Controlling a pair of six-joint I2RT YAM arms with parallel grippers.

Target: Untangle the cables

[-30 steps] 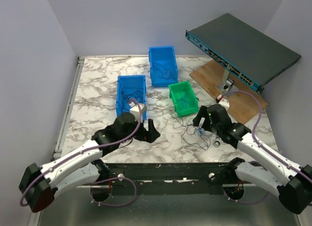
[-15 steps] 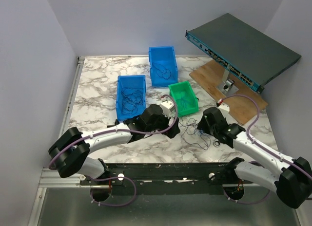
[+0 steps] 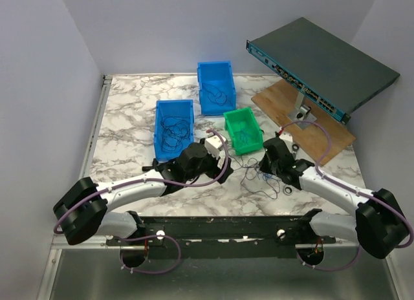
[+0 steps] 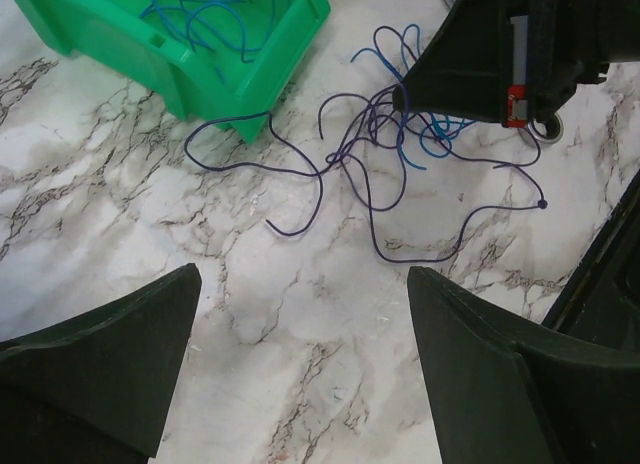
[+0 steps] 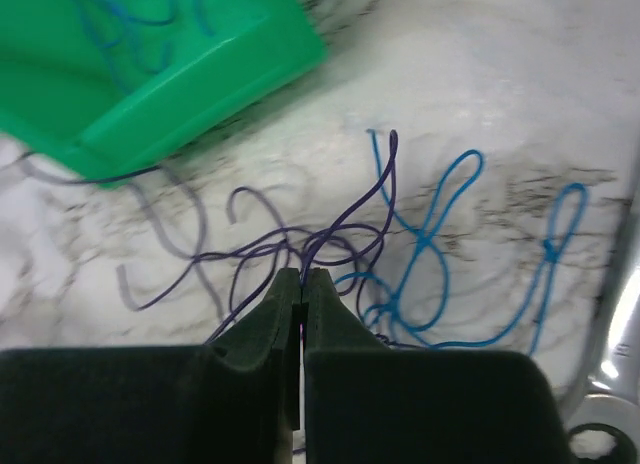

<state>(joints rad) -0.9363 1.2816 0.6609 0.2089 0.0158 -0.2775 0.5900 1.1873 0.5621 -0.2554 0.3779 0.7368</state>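
Note:
The cables (image 3: pixel 257 178) lie tangled on the marble table just in front of the green bin (image 3: pixel 243 130): thin dark purple strands (image 4: pixel 345 169) crossed with bright blue ones (image 5: pixel 432 252). My right gripper (image 5: pixel 302 276) is shut on a purple strand (image 5: pixel 345 219) in the middle of the tangle, its tip low on the table (image 3: pixel 264 169). My left gripper (image 4: pixel 300 274) hovers open over bare marble to the left of the tangle (image 3: pixel 225 163), with nothing between its fingers. More blue wire lies inside the green bin (image 4: pixel 190 44).
Two blue bins (image 3: pixel 174 124) (image 3: pixel 215 86) holding thin wires stand behind the left arm. A dark network switch (image 3: pixel 320 64) leans over a wooden board (image 3: pixel 310 128) at the back right. A silver metal ring end (image 5: pixel 600 439) lies right of the tangle.
My right gripper has closed onto a purple strand in the tangle. My left arm has swung right, from beside the blue bin to the tangle, still open.

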